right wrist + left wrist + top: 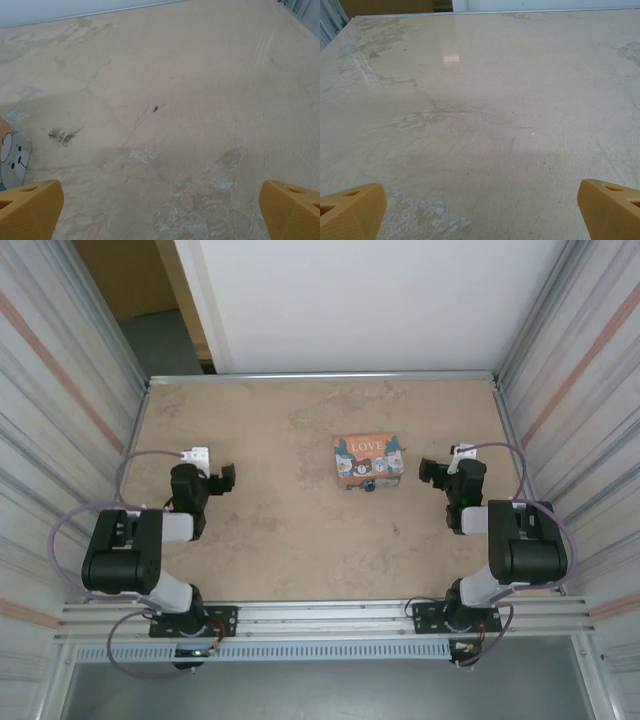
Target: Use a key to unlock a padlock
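The padlock [368,486] hangs right of the middle, on the near face of the orange "LOVE" box [368,458]. It is too small from above to tell how its shackle sits. The left pincer [228,480] hangs over the left half of the bench, fingers on the side toward the box, jaws spread wide and empty. Its wrist camera shows two yellow fingertips [351,210] at the lower corners with bare marbled bench between them. The right pincer [431,472] sits toward the right edge, near the box's right end, likewise wide and holding nothing. Between its fingertips [30,207] is bench surface with a small dark mark [156,108] and a grey smudge [63,134], and a corner of the box with a cartoon animal's face pokes in at the left border. Bare bench lies between each pincer and the box, and the box itself screens the padlock from the far side. Ribbed metal walls [60,390] close in the left and right edges, and a white panel [350,300] stands past the far edge. An aluminium rail [320,615] carrying both arm bases runs along the near edge. Lilac cables [60,530] loop off each arm.
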